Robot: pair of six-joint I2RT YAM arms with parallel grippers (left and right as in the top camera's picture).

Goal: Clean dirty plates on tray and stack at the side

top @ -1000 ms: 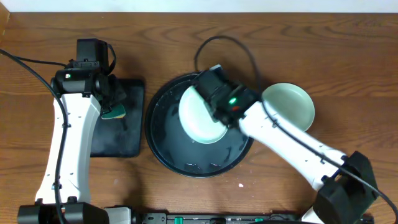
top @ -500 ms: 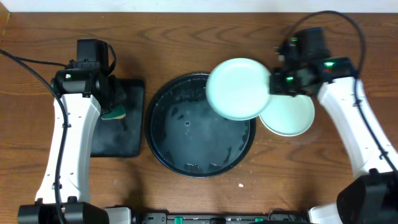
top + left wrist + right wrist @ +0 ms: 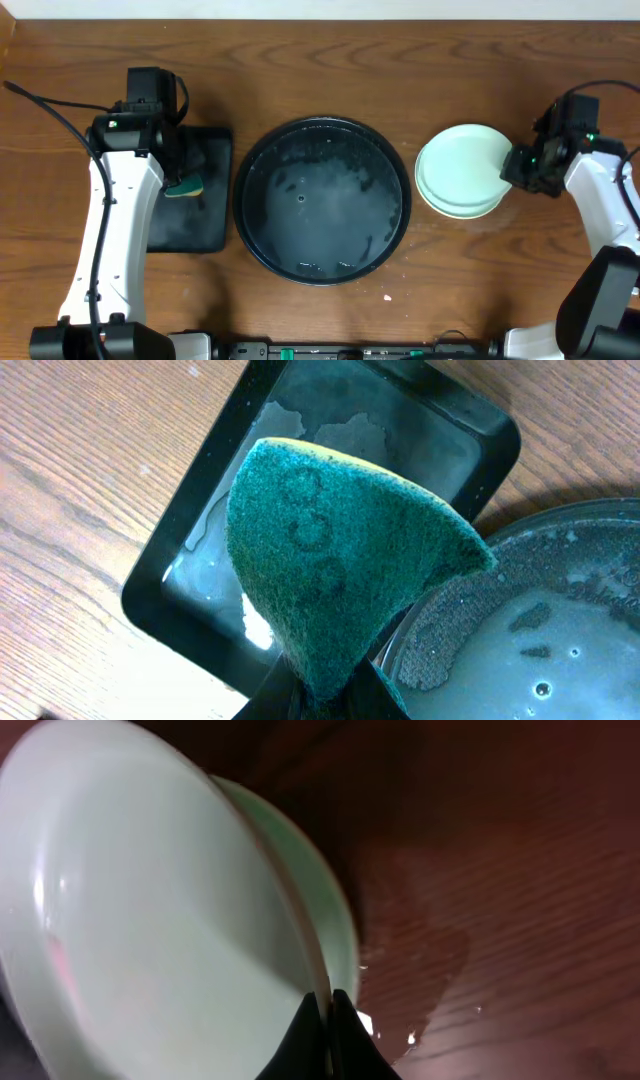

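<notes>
The round black tray (image 3: pixel 243 205) sits at the table's middle, wet and with no plate on it. A stack of pale mint plates (image 3: pixel 458 170) rests on the table to its right. My right gripper (image 3: pixel 518 165) is shut on the right rim of the top plate (image 3: pixel 150 920), which lies on a lower plate (image 3: pixel 325 900); the fingers pinch the rim in the right wrist view (image 3: pixel 325 1020). No yellow plate can be told apart. My left gripper (image 3: pixel 183 172) is shut on a green sponge (image 3: pixel 340 550) above the small tray.
A small black rectangular tray (image 3: pixel 190 220) with water in it lies left of the round tray; it also shows in the left wrist view (image 3: pixel 420 440). Water is spilled on the wood beside the plate stack (image 3: pixel 420 950). Soap film covers the round tray's floor (image 3: pixel 540 630).
My right gripper has carried a mint plate from the round tray to the right and set it on the stack. The left arm and sponge have not moved.
</notes>
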